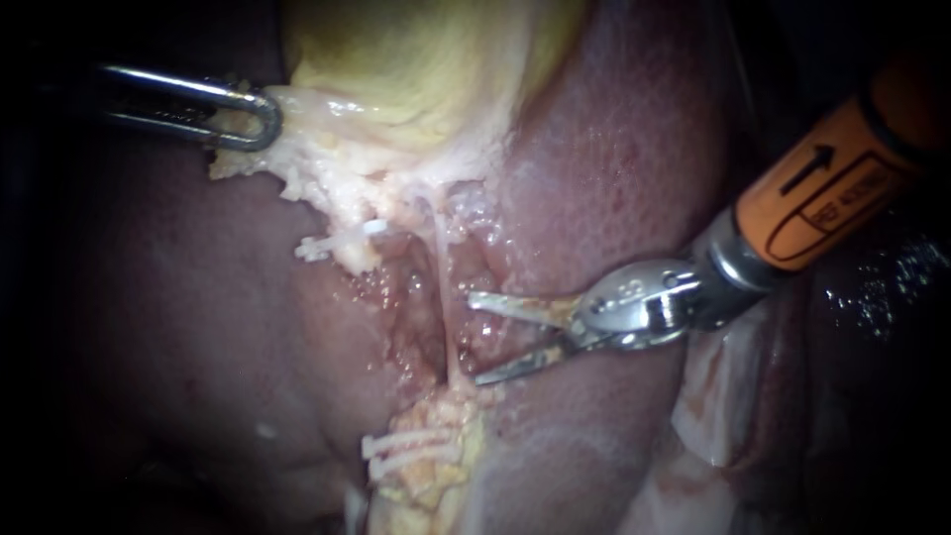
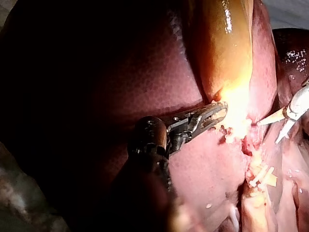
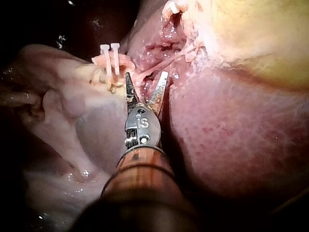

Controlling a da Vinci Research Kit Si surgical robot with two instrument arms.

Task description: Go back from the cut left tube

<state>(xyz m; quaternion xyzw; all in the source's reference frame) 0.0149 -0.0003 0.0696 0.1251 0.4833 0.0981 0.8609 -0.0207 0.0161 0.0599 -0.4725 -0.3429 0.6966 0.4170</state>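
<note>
Scissor-like blades of the right instrument [image 1: 475, 339] stood released, a clear gap between them and nothing held. Their tips lay over the raw bed in the liver [image 1: 614, 149], just beside a thin pale strand [image 1: 443, 267] that ran from the gallbladder's underside down to the lower clips [image 1: 406, 446]. The cut left tube [image 1: 349, 250] showed as two separate ends. One carried white clips [image 1: 315, 248] under the gallbladder [image 1: 426, 59], and the other carried the lower clips near the liver's near edge, with open red tissue between them. The blades touched neither end.

From the right wrist camera, the right instrument [image 3: 146, 77] pointed its spread blades at that same bed, the lower clips [image 3: 110, 57] just beside one blade.

The left instrument [image 1: 260, 119] was clenched on the pale fatty fringe of the gallbladder, well apart from the blades; the left wrist camera showed its jaws [image 2: 219, 112] closed on that fringe.
</note>
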